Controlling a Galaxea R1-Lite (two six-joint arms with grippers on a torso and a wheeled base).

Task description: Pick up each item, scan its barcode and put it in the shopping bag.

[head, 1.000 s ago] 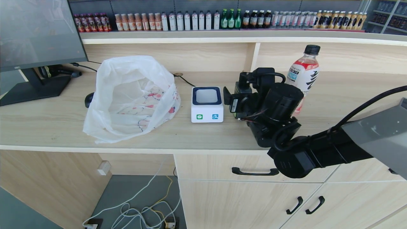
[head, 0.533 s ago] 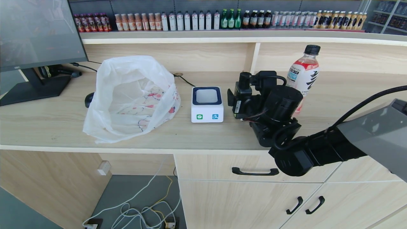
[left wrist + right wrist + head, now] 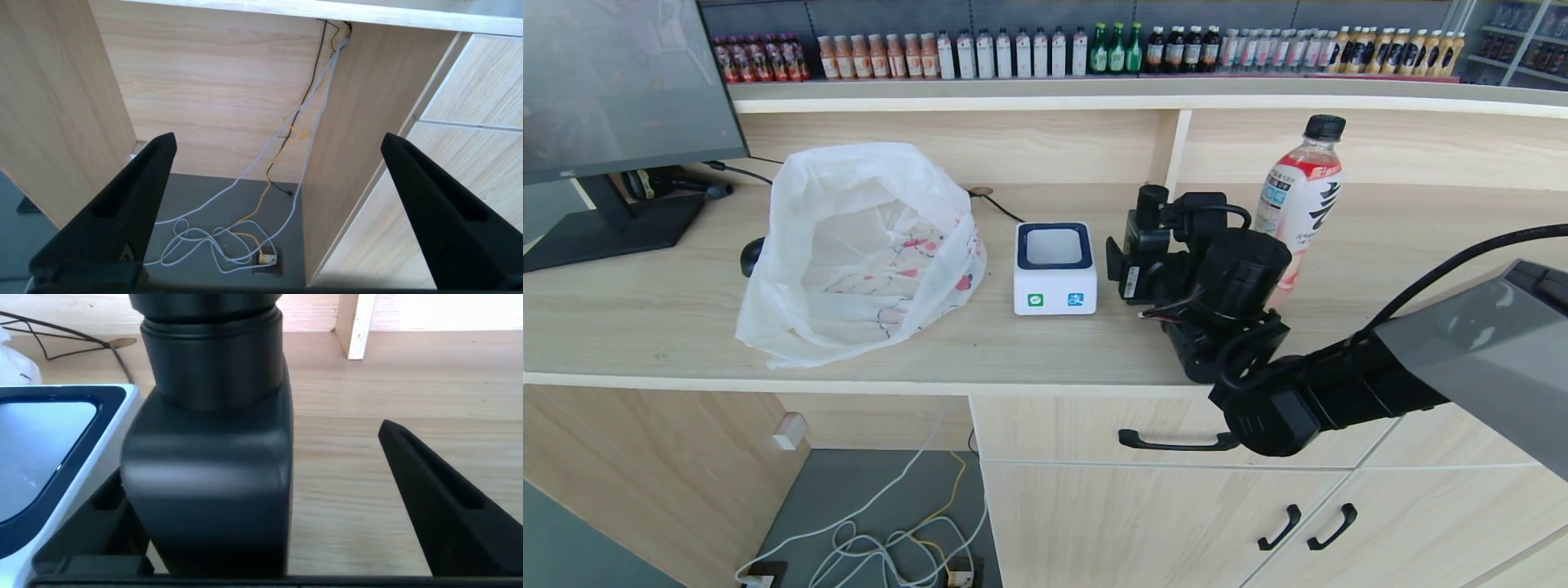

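A black bottle [image 3: 1150, 214] stands on the counter just right of the white scanner [image 3: 1054, 265]. My right gripper [image 3: 1147, 249] is around it and open. In the right wrist view the black bottle [image 3: 212, 392] sits close to one side, and a gap separates it from the other finger [image 3: 441, 506]. The scanner [image 3: 41, 449] lies beside it. A tea bottle with a red and white label [image 3: 1298, 204] stands upright behind the right arm. The white shopping bag [image 3: 858, 245] gapes open at the left. My left gripper [image 3: 278, 143] hangs open below the counter.
A monitor [image 3: 621, 82] and a dark mouse [image 3: 752, 255] are at the counter's left end [image 3: 645, 310]. A shelf of bottles [image 3: 1094, 49] runs along the back. Cables [image 3: 237, 237] lie on the floor under the counter. Drawers with black handles [image 3: 1176, 445] are below the right arm.
My right gripper has shifted slightly right and down, and its left finger has come closer to the black bottle. The bag, scanner and tea bottle have not moved.
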